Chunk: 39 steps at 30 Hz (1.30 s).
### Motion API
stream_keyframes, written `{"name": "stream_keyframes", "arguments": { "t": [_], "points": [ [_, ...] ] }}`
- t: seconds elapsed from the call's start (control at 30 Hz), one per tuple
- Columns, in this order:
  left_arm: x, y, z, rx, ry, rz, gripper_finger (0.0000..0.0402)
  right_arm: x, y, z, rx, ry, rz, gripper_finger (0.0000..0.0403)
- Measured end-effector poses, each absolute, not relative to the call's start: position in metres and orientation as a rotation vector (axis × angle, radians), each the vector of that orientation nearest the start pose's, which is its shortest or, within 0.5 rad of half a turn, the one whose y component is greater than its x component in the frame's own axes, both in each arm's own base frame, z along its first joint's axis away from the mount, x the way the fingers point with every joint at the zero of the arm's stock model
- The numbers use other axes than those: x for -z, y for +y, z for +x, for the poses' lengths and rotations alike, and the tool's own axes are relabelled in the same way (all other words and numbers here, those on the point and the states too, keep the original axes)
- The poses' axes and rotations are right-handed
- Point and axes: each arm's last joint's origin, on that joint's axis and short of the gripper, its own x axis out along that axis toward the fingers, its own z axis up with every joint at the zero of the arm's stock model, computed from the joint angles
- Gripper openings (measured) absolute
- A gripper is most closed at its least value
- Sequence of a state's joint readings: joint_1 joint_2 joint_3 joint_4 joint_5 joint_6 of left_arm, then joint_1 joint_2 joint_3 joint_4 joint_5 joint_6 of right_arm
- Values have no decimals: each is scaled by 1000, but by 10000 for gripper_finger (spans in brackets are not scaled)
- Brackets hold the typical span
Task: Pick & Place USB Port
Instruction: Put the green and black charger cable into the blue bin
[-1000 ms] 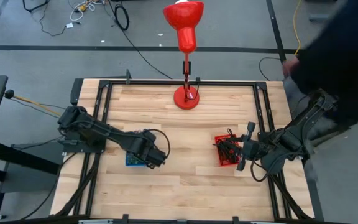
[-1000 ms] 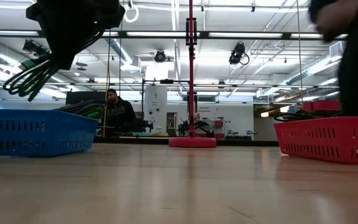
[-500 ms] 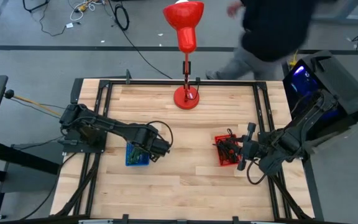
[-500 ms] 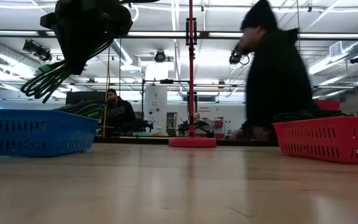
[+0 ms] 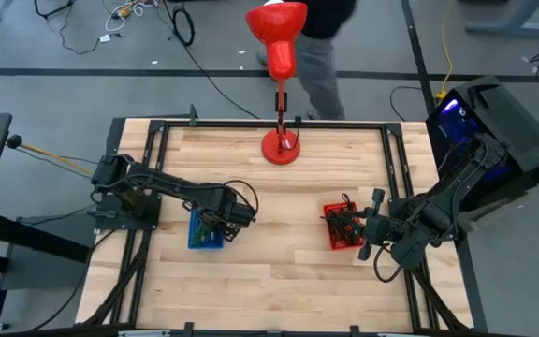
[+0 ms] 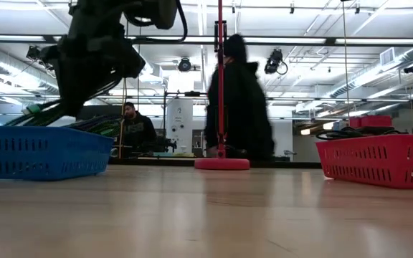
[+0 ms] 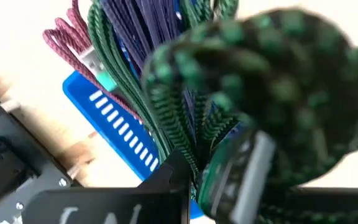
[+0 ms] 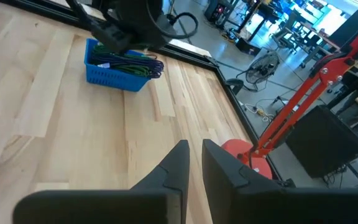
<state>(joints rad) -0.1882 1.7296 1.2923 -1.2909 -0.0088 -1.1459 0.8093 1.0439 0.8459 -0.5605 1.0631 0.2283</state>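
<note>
Tabletop [image 5: 279,281] of pale wood fills the middle of the high view, carrying one red lamp stand [image 5: 280,146] at top centre and two baskets. Two people show in the low view: one standing dark figure [image 6: 240,107] at centre behind the lamp pole and one seated person [image 6: 136,129] further left. Blue basket [image 5: 206,232] sits left of centre, red basket [image 5: 342,227] right of centre, both holding cables. Left gripper [image 5: 224,221] hangs over the blue basket's right edge, pinching a green braided USB cable [image 7: 185,118] whose strands trail into the basket; how many cables it holds is hard to count, perhaps one bundle. Right gripper [image 5: 375,225] waits at the red basket's right side, its two fingers [image 8: 176,165] nearly pressed together on nothing, a narrow gap between them.
</note>
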Motion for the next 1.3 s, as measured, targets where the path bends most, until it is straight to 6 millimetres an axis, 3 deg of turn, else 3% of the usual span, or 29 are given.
{"name": "stream_keyframes", "arguments": {
  "t": [0.33,0.63,0.87,1.07,1.3],
  "points": [
    [-212,-37,293,-854,1508,-690,28,-286,126,156,290,414,-387,47],
    [-212,-39,293,-860,1516,-738,103,-286,127,156,284,417,-386,47],
    [-216,-42,295,-859,1498,-716,132,-286,127,156,283,417,-386,47],
    [-235,-48,304,-838,1392,-679,128,-286,126,155,282,421,-385,47],
    [-233,-63,300,-801,1442,-689,111,-284,125,154,292,436,-372,47]
  ]
}}
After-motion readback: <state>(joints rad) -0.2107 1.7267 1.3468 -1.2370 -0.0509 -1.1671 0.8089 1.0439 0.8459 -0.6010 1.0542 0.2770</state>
